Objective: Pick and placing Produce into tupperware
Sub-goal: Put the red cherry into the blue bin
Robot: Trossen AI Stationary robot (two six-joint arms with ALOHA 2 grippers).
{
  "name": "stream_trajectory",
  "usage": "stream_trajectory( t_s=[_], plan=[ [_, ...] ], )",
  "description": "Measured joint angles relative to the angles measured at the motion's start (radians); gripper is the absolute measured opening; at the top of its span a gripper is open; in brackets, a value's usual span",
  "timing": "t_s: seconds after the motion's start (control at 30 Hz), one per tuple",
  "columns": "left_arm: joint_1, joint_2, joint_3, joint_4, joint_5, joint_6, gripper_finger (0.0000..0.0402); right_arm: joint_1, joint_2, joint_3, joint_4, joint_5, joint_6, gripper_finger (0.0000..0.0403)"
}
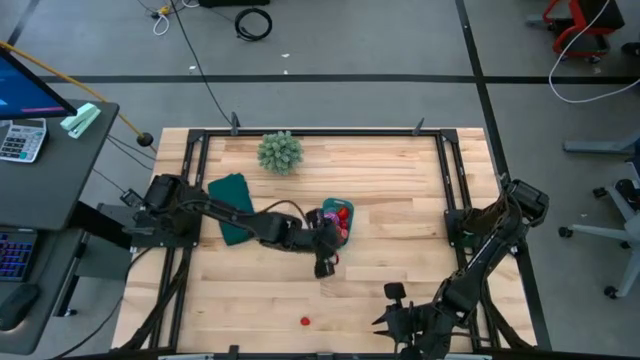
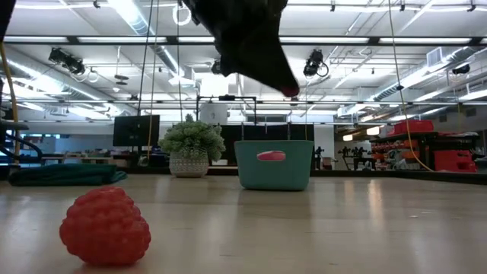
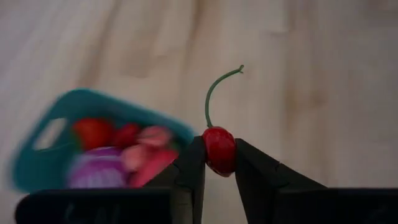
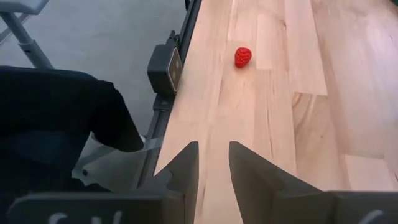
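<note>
My left gripper (image 1: 325, 262) reaches out over the table's middle, just near-side of the teal tupperware (image 1: 338, 220), and is shut on a small red cherry (image 3: 219, 149) with a curved green stem. The tub (image 3: 43, 155) stands on the table and holds several red and pink pieces and a purple one. In the low view the gripper (image 2: 285, 85) hangs well above the tabletop, in front of the tub (image 2: 274, 164). A red raspberry (image 1: 305, 321) lies loose near the table's near edge. My right gripper (image 4: 213, 155) waits, open, at the near right corner. My left gripper pinches the cherry's round red body (image 3: 219, 163) between its two fingers. The green stem (image 3: 214, 93) sticks out free beyond the fingertips. The cherry is lifted clear of the table.
A spiky pale-green plant ball in a pot (image 1: 280, 152) stands near the far edge. A dark green flat piece (image 1: 232, 205) lies left of the tub, under my left arm. Bare wood stretches right of the tub. The raspberry (image 2: 105, 225) sits close to the low camera.
</note>
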Motion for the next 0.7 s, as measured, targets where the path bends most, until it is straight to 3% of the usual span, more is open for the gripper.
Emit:
stream_trajectory(
  t_s=[0.23, 0.37, 0.7],
  plan=[
    [0.1, 0.0, -0.025, -0.131, -0.013, -0.069, 0.008, 0.003, 0.0, 0.0, -0.001, 0.0, 0.052, 0.0096],
    [0.146, 0.001, -0.063, -0.127, 0.019, -0.103, 0.0086, 0.003, 0.0, 0.0, 0.0, 0.0, 0.054, 0.0096],
    [0.134, 0.001, -0.087, -0.11, 0.028, -0.07, 0.0116, 0.003, 0.0, 0.0, 0.0, 0.001, 0.054, 0.0096]
  ],
)
